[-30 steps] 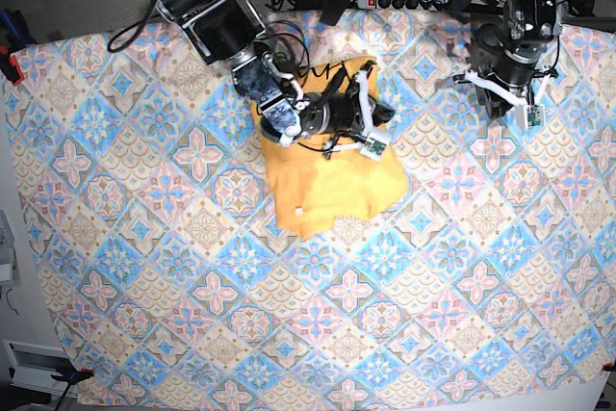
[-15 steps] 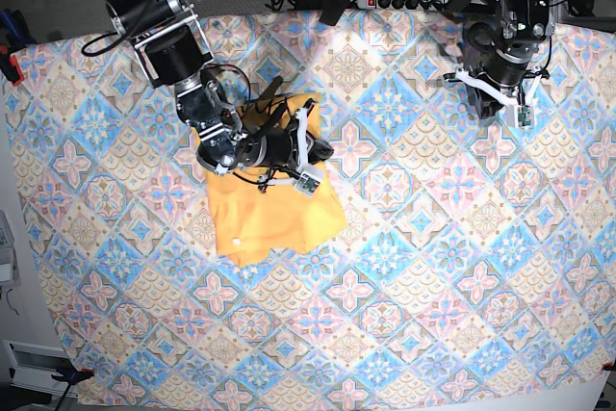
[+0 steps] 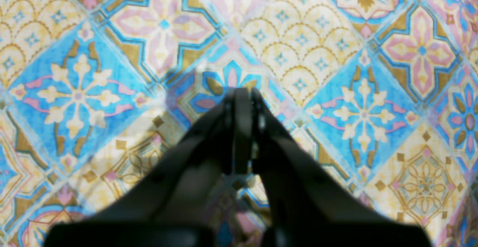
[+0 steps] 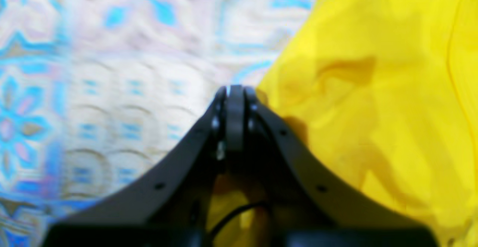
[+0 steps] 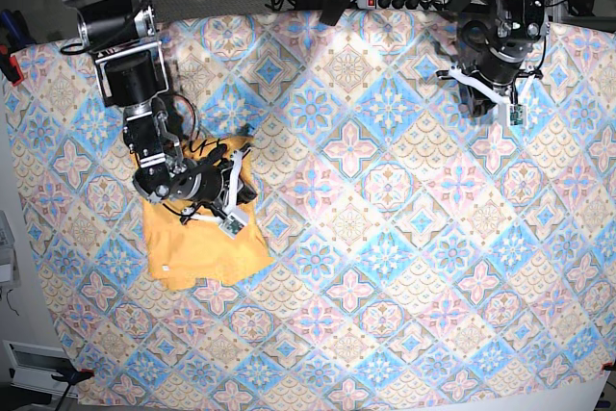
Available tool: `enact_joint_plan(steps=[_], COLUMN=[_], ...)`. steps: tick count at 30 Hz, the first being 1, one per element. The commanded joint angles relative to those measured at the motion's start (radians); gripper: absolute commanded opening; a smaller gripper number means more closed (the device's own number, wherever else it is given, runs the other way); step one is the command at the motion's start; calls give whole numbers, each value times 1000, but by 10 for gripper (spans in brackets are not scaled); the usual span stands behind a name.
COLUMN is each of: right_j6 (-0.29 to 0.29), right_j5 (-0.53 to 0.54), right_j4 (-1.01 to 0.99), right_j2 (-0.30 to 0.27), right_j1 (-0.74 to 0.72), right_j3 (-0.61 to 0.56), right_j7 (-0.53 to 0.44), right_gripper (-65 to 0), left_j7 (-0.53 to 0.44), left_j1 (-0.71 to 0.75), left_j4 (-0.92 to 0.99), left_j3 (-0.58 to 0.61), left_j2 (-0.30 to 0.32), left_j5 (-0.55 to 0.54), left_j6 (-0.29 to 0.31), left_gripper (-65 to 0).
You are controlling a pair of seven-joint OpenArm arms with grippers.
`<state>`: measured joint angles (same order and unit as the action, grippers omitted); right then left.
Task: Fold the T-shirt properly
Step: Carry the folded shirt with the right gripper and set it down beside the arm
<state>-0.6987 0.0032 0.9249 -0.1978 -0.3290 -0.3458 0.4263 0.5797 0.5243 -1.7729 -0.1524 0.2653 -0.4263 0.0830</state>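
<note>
The pale yellow-orange T-shirt (image 5: pixel 202 249) lies folded into a small packet on the left part of the table, with a small white tag (image 5: pixel 166 267) at its lower left. My right gripper (image 5: pixel 239 203) lies low at the shirt's right edge. In the right wrist view its fingers (image 4: pixel 235 101) are pressed together at the edge of the yellow cloth (image 4: pixel 373 108), with cloth under them. My left gripper (image 5: pixel 491 103) hangs at the back right, far from the shirt. It is shut and empty over the tablecloth (image 3: pixel 336 52) in the left wrist view (image 3: pixel 241 93).
The blue-pink patterned tablecloth (image 5: pixel 385 267) covers the whole table. A power strip (image 5: pixel 404 0) and cables lie beyond the back edge. A red clamp (image 5: pixel 10 66) sits at the left edge. The right arm's black body (image 5: pixel 130 69) reaches in from the back left.
My right arm has dragged the folded T-shirt from the back middle to the left and toward the front. The left arm has shifted only slightly.
</note>
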Motion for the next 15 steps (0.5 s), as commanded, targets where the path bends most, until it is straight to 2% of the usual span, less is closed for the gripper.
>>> enact_joint_plan(steps=[1, 10, 15], right_j6=[1, 1, 1], right_j5=[11, 11, 11], right_j4=[3, -22, 118], right_j2=[-16, -36, -36], right_j1=[-29, -45, 32], right_j3=[4, 4, 4], right_j7=[-24, -17, 29], right_gripper=[-639, -642, -642], left_j7=[-19, -19, -19], left_j1=[1, 1, 3], left_j4=[-18, -20, -20], left_j3=[-5, -5, -5], left_j2=[9, 9, 12], left_j5=[-7, -7, -7], left_j6=[4, 4, 4], left_gripper=[-650, -650, -650])
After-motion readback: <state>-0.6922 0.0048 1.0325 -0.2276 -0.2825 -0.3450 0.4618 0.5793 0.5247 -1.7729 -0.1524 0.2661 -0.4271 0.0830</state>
